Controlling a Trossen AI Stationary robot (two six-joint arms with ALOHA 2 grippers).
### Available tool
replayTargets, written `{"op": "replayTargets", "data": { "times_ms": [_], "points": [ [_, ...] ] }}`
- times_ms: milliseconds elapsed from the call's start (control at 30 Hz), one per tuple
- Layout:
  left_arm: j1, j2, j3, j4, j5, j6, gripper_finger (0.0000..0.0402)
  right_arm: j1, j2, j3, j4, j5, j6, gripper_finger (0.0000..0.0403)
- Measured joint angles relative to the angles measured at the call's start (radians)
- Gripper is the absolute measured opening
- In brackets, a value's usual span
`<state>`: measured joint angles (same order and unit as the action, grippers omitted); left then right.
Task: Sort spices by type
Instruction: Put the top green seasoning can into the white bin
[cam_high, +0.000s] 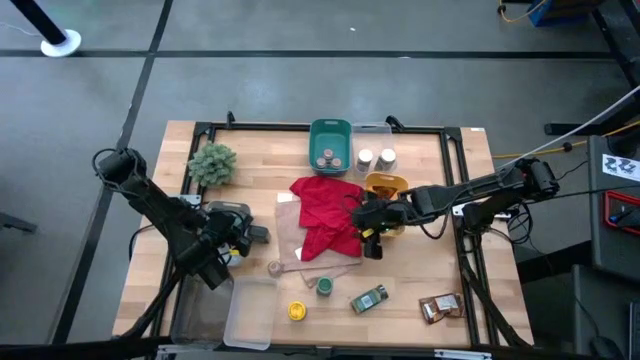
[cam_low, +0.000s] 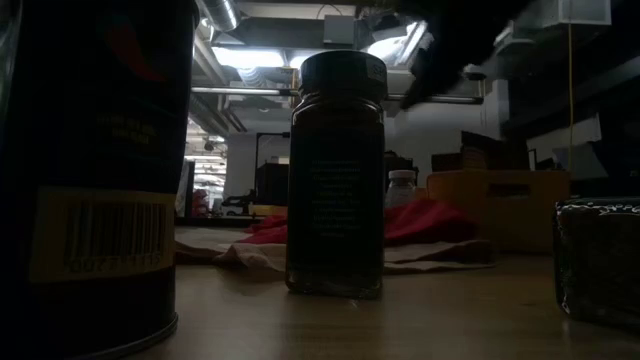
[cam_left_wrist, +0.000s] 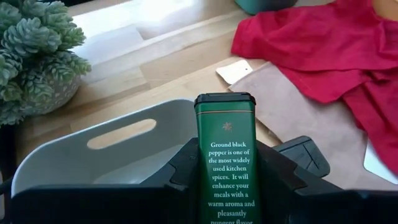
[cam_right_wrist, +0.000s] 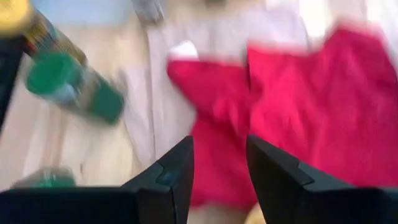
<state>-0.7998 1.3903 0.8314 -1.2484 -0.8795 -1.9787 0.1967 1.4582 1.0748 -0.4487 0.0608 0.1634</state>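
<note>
left wrist view showed the left gripper (cam_left_wrist: 227, 186) squeezed tight on a green pepper tin (cam_left_wrist: 227, 168), held upright over a grey bin (cam_left_wrist: 93, 146) near the small plant (cam_left_wrist: 34, 59). from above, that gripper (cam_high: 240, 238) sat at the left side of the table (cam_high: 260, 150). the right gripper (cam_high: 372, 240) hung over the edge of the red cloth (cam_high: 325, 205), its fingers (cam_right_wrist: 177, 171) a little apart and holding nothing. two white-lidded jars (cam_high: 375, 158) stood beside a teal bin (cam_high: 330, 135). a yellow-lidded jar (cam_high: 296, 311), a green-lidded jar (cam_high: 324, 287), a lying jar (cam_high: 369, 299) and a brown packet (cam_high: 440, 307) lay near the front edge.
</note>
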Motion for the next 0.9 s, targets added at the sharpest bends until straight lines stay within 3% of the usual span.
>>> {"op": "replayTargets", "data": {
  "times_ms": [233, 400, 500, 667, 900],
  "points": [
    [0.000, -0.044, 0.000, 0.005, -0.067, 0.037, 0.0095, -0.001, 0.000, 0.000, 0.306, 0.040, -0.129, 0.0145],
    [0.000, -0.093, 0.000, 0.017, -0.197, 0.074, 0.0095, -0.015, 0.000, 0.000, 0.453, 0.044, -0.172, 0.0145],
    [0.000, -0.113, 0.000, 0.090, -0.330, 0.139, 0.0095, -0.036, 0.000, 0.000, 0.490, 0.041, -0.172, 0.0145],
    [0.005, -0.114, 0.000, 0.349, -0.484, 0.427, 0.0095, -0.071, 0.000, 0.000, 0.499, -0.001, -0.171, 0.0145],
    [0.031, -0.113, 0.000, 0.780, -0.496, 0.922, 0.0095, -0.080, 0.000, 0.000, 0.501, -0.019, -0.170, 0.0145]
  ]
}}
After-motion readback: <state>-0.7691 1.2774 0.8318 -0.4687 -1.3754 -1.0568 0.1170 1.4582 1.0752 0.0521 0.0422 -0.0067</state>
